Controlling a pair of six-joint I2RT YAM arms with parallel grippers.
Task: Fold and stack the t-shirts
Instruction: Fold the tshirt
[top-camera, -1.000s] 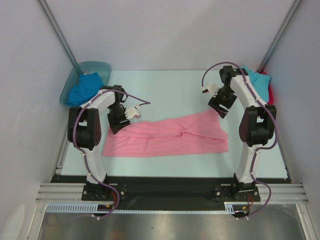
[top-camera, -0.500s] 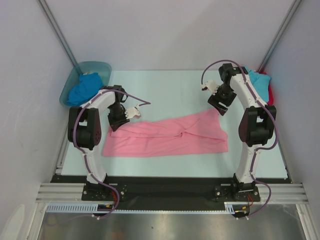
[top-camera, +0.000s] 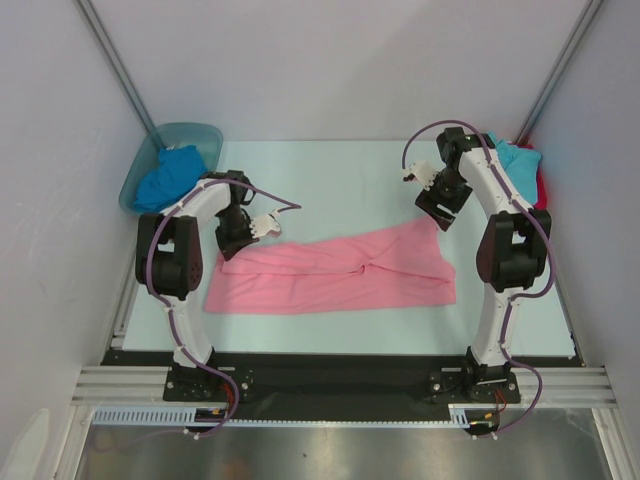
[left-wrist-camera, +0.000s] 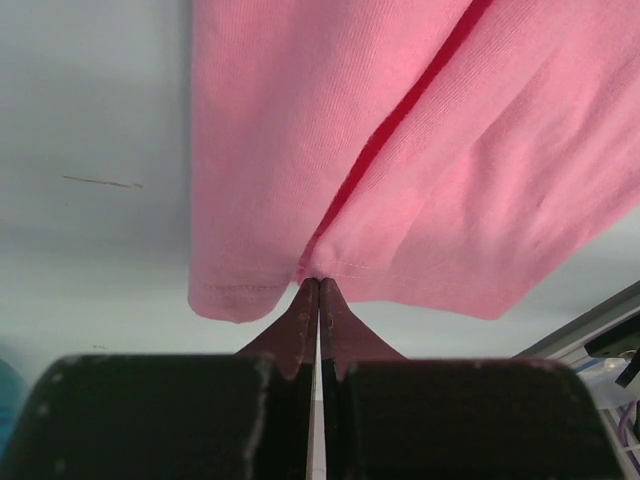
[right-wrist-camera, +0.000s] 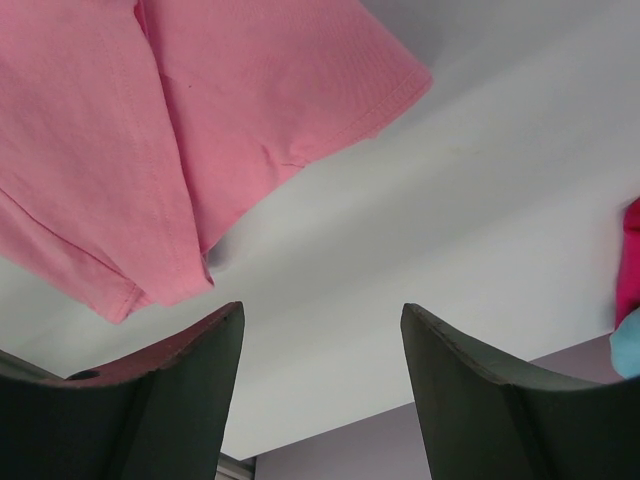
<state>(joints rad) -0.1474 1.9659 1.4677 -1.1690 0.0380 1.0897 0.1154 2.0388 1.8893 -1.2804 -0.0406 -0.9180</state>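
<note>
Pink t-shirt (top-camera: 340, 270) is spread across the middle of the table (top-camera: 340, 175), a long band running left to right, with its right end lying a touch farther back than its left. That long axis sets up the coming move: one arm sits at each end, so each far corner belongs to the arm on its own side.

Left gripper (left-wrist-camera: 318, 288) is right on the shirt's far-left corner. Its jaws are pressed together with no gap, and the tips meet exactly at the hem, where a fold line runs into the edge. From the wrist view it looks like a pinch on that hem, though only the very edge of the cloth is caught.

Over to the right gripper (right-wrist-camera: 320, 350): jaws spread wide, nothing between them, only bare table below. The shirt's far-right corner lies ahead of it and a bit to the right in the wrist view, near but apart from the fingers. My read is that the claw needs to come down and across onto that corner before it can bite, so the right arm is the one lagging.

Elsewhere, the royal blue t-shirt (top-camera: 165, 178) is bunched in the tub (top-camera: 200, 132) at far left. The turquoise t-shirt (top-camera: 515, 155) and the red t-shirt (top-camera: 542, 188) are piled at far right.
</note>
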